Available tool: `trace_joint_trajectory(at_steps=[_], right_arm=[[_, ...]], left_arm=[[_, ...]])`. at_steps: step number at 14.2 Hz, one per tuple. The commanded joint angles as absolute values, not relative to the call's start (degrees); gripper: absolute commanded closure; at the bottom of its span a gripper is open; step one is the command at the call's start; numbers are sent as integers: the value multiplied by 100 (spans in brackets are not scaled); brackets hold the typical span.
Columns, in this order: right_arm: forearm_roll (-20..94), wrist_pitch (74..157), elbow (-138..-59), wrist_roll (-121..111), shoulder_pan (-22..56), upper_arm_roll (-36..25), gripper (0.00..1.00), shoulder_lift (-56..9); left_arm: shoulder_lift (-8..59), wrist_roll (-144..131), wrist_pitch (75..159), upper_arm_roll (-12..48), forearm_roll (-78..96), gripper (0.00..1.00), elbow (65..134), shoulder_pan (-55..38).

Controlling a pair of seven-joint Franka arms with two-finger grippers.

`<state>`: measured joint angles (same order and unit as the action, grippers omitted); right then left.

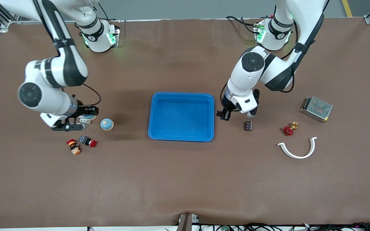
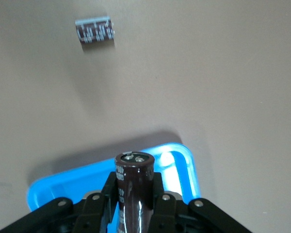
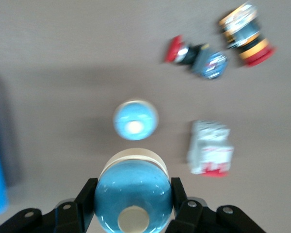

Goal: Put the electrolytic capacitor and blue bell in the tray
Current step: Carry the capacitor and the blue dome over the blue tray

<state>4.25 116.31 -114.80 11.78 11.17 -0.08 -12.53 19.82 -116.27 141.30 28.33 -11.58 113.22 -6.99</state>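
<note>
Both arms are loaded. The left gripper [image 2: 134, 204], up in the air by the blue tray's [image 1: 154, 115] rim at the left arm's end, has its fingers pressed against the sides of an electrolytic capacitor [image 2: 134, 187], a dark brown glossy can held upright with its terminal end showing in the left wrist view and the tray's corner visible beneath it. A second capacitor [image 1: 248, 125], dark with printed markings, lies on its side on the brown table, just beside the tray toward the left arm's end. The right gripper [image 3: 133, 206], over the table toward the right arm's end, pinches a blue bell [image 3: 133, 191] across its dome, a cream-coloured disc showing on its crown. A second blue bell [image 1: 107, 124] stands on the table between that gripper and the tray. The tray itself is empty. Handling judgement: the capacitor looks light and rigid, but its smooth sleeve is probably slippery and the round body may roll once released, so a grip across the middle of the can and a low release inside the rim appear advisable. The bell appears stiff and light; its curved, glazed-looking dome offers the fingers little purchase, so a hold at the widest part seems safest, and it may rock or ring if dropped. Also present: two push-button switches [image 1: 88, 141] and [image 1: 74, 147], a white miniature circuit breaker [image 3: 210, 154], a red-handled brass valve [image 1: 289, 129], a white curved bracket [image 1: 297, 148] and a mesh-covered power supply [image 1: 316, 108].
</note>
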Motion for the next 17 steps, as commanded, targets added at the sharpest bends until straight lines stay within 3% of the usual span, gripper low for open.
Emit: trace_joint_trajectory(at_steps=[1,7,12,17], right_arm=[[606,11803,-11540,2167,1694,-70,56,-1230],[589,12760,-11549,4418,3109,-79,56,-1590],[571,13446,-11584,5079,3628,-88,56,-2003],[527,13877,-11619,5309,3902,-88,56,-2276]], left_arm=[[2197,-12135,14010,2830,-1081,100,11092,-939],[2786,-13683,14001,2778,-1169,100,10503,-1247],[2935,-14281,14001,2611,-1625,100,10485,-1766],[3304,-14537,13668,2602,-1907,100,10020,-1942]])
